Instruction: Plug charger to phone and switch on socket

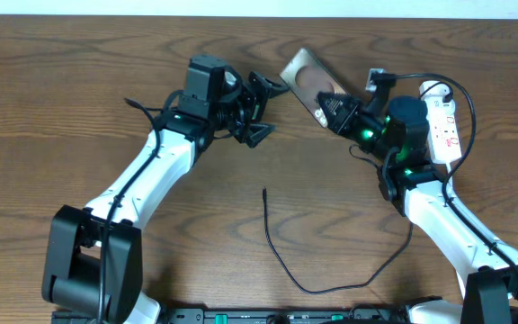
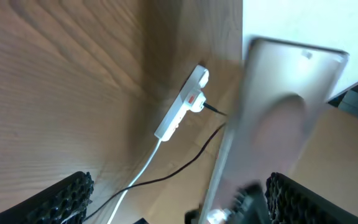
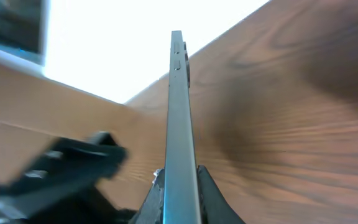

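Observation:
The bronze phone [image 1: 306, 76] is held tilted above the table's far middle, my right gripper [image 1: 338, 110] shut on its lower end. Seen edge-on, the phone [image 3: 178, 106] runs up between the right fingers [image 3: 214, 198]. My left gripper [image 1: 261, 110] stands open just left of the phone, holding nothing. From the left wrist the phone [image 2: 278, 118] looms blurred near the right pad [image 2: 309, 199]. The charger cable [image 1: 281, 261] lies loose on the table, its plug tip [image 1: 265, 192] pointing away. The white socket [image 1: 444, 121] lies at the far right; the socket [image 2: 182, 102] shows red marks.
The strip's white cord [image 2: 143, 177] and the black cable [image 2: 179, 169] trail across the wood below the socket. Behind the table's back edge runs a pale wall [image 1: 259, 7]. The right arm's body [image 1: 403, 135] sits beside the strip.

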Motion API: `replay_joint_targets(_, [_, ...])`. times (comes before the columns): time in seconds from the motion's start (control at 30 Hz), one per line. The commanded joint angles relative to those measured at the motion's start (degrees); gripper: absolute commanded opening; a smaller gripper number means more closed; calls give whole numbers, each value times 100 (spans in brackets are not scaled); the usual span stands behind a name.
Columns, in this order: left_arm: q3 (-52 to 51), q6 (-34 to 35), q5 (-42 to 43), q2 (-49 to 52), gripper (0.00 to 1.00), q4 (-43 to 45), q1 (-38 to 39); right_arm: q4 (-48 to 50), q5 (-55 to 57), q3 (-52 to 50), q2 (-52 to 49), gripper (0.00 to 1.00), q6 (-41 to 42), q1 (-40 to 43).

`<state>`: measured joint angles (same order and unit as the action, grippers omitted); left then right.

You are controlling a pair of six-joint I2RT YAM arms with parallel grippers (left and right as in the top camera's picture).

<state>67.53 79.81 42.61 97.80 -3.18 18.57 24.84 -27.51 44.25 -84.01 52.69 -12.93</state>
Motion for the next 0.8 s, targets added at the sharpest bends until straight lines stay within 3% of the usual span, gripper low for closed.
replay_joint_targets(0.0, [116,-223,197,-168,90,-2,-170,216,-302,72,7,1,1572,20])
replay_joint_targets(0.33, [116,-216,197,-168,90,9,-382,256,-304,72,7,1,3110,-35])
replay_joint_targets(0.77, [116,-214,170,-168,90,1023,-382,273,-328,72,7,2,4937,-431])
